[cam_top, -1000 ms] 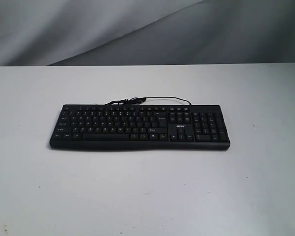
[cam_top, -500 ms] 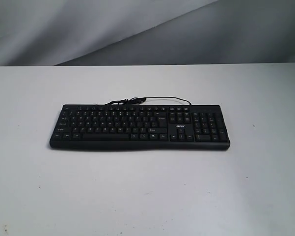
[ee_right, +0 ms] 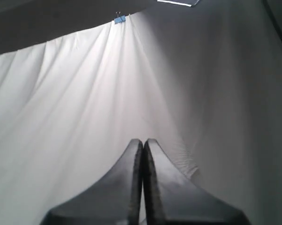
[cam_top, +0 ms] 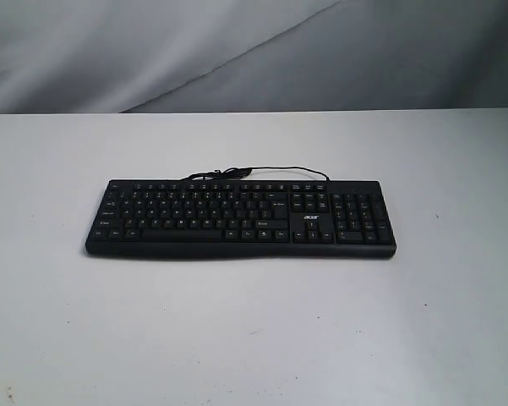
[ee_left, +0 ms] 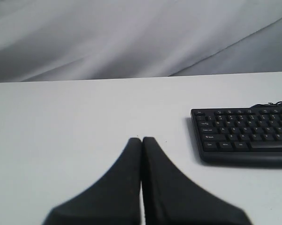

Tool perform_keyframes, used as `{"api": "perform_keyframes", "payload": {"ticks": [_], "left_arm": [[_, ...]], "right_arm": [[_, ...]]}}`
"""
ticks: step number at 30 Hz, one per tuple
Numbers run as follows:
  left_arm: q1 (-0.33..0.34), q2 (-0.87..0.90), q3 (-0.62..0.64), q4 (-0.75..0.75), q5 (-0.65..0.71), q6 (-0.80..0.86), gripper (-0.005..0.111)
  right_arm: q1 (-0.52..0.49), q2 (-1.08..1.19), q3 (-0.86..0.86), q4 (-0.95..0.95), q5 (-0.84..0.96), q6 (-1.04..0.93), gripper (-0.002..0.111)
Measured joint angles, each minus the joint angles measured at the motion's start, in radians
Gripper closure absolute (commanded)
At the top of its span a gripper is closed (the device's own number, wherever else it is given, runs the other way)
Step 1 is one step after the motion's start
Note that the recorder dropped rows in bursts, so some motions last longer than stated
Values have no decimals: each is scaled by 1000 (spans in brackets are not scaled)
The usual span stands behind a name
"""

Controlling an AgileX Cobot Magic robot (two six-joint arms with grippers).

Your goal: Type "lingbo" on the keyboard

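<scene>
The black keyboard (cam_top: 241, 218) lies flat in the middle of the white table (cam_top: 254, 330), its thin cable (cam_top: 262, 172) looping behind it. Neither arm shows in the exterior view. In the left wrist view my left gripper (ee_left: 142, 139) is shut with nothing between its fingers, low over bare table, and the keyboard's end (ee_left: 244, 136) sits apart from it to one side. My right gripper (ee_right: 143, 140) is also shut and empty; it points up at the white curtain, so no keyboard shows in that view.
A grey-white cloth backdrop (cam_top: 237, 51) hangs behind the table's far edge. A blue clip (ee_right: 119, 19) holds the curtain (ee_right: 84, 103) at its top in the right wrist view. Bare table surrounds the keyboard on all sides.
Only the shadow line on the backdrop has shifted a little to the right. The keyboard has not moved.
</scene>
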Motion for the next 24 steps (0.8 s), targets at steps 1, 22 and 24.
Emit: {"api": "perform_keyframes", "payload": {"ticks": [1, 22, 24], "left_arm": [[0, 0, 0, 0, 0, 0, 106], [0, 0, 0, 0, 0, 0, 106], [0, 0, 0, 0, 0, 0, 106]], "right_arm": [[0, 4, -2, 2, -3, 21, 108], [0, 1117, -1038, -543, 505, 88, 108], [0, 1200, -1174, -543, 637, -14, 108]]}}
